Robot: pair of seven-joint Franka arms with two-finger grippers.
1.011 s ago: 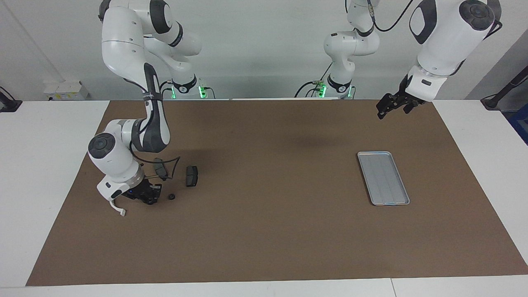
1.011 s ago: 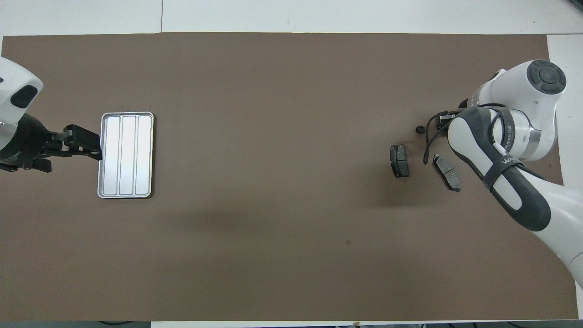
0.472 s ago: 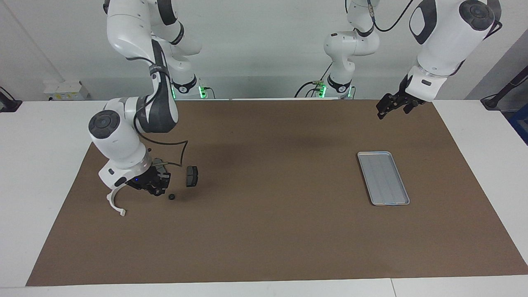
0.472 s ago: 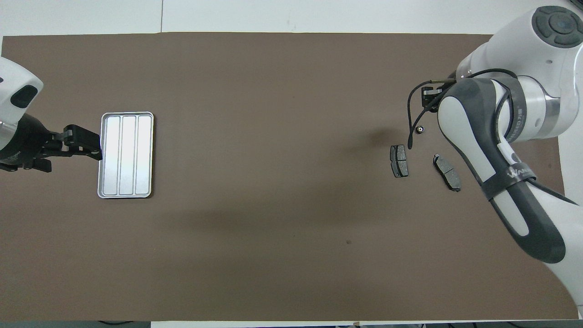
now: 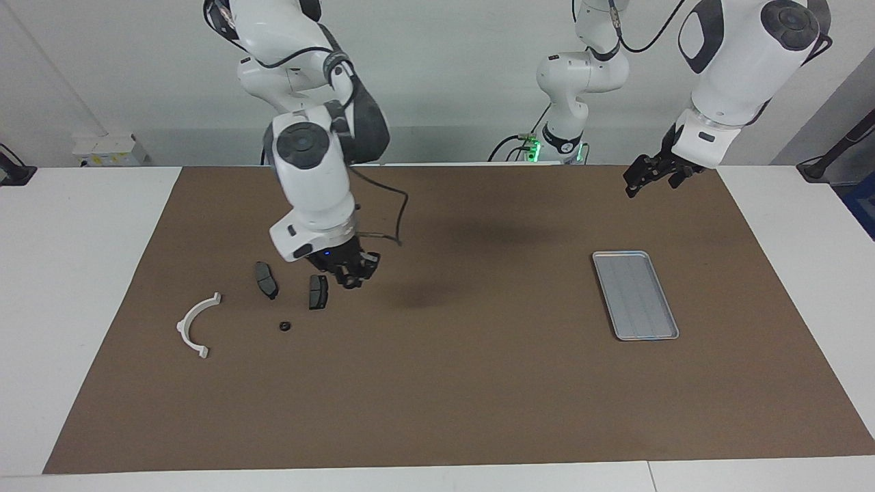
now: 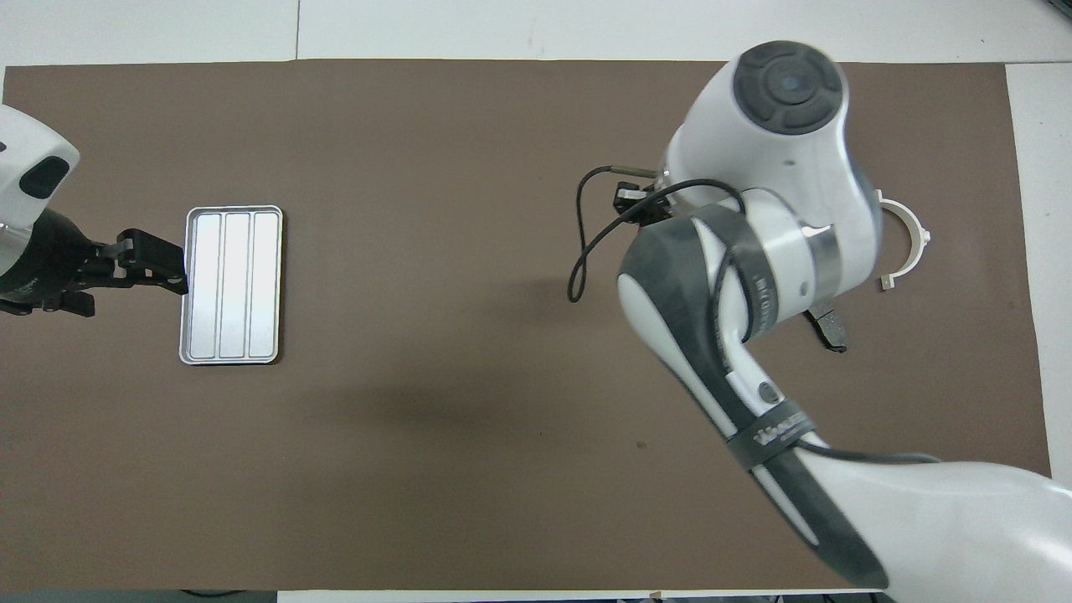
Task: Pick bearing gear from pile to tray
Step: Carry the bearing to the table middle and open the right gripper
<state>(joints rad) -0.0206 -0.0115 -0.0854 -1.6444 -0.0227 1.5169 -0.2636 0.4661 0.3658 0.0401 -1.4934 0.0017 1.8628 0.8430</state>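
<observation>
Right hand raised, narrowly closed, grip contents unclear; small black bearing gear on mat below, apart.

Counts: 1 tray, silver-grey, grooved. 2 dark grey plates, approx. brake-pad shape. 1 white curved arc piece. 1 small black round piece. 1 brown mat on the table. 2 robot arms, 1 gripper each.

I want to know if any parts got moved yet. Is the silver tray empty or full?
Empty. The tray shows only its bare grooved floor, with no parts lying in it. The facing view shows the same.
</observation>
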